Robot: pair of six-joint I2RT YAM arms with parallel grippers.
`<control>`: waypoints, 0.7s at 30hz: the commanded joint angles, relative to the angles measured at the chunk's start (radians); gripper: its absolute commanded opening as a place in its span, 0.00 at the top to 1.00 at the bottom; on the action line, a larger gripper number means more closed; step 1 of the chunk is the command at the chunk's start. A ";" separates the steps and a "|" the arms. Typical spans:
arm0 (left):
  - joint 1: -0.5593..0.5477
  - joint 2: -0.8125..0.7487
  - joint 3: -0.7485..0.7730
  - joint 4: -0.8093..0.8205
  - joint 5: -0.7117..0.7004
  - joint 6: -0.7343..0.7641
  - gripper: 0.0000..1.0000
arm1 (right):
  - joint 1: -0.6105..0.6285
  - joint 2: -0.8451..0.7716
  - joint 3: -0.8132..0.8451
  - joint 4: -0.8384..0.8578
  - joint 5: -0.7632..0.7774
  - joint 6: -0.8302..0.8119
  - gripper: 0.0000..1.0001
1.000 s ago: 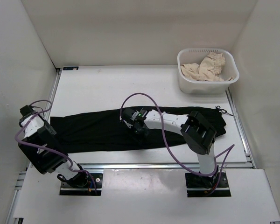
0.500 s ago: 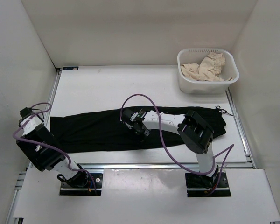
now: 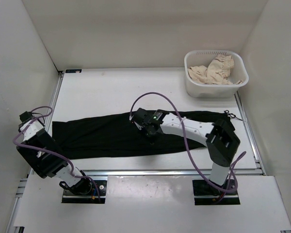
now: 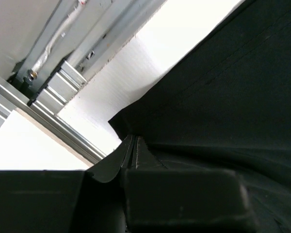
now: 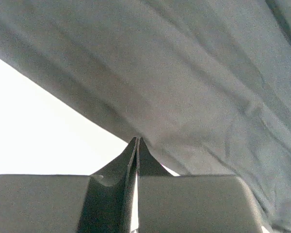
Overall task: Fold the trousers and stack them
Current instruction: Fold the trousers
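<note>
We note left pincer [image 4: 134, 141] clamped on trousers [image 3: 102, 136] left-end corner; right pincer [image 5: 137, 141] closed and empty above mid-trousers edge. Our worry: shallow right pinch slips on lift.

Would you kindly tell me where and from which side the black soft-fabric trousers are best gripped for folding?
Probably pinch the near long edge of the black soft-fabric trousers, at the left end corner and mid-length, coming in low from the near side. They lie flat, stretched across the white table, so only that thin edge offers a lip to catch.
</note>
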 commanded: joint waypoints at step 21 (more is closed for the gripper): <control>0.008 -0.045 0.019 -0.084 -0.005 -0.001 0.29 | -0.004 0.147 0.039 0.022 -0.049 -0.069 0.44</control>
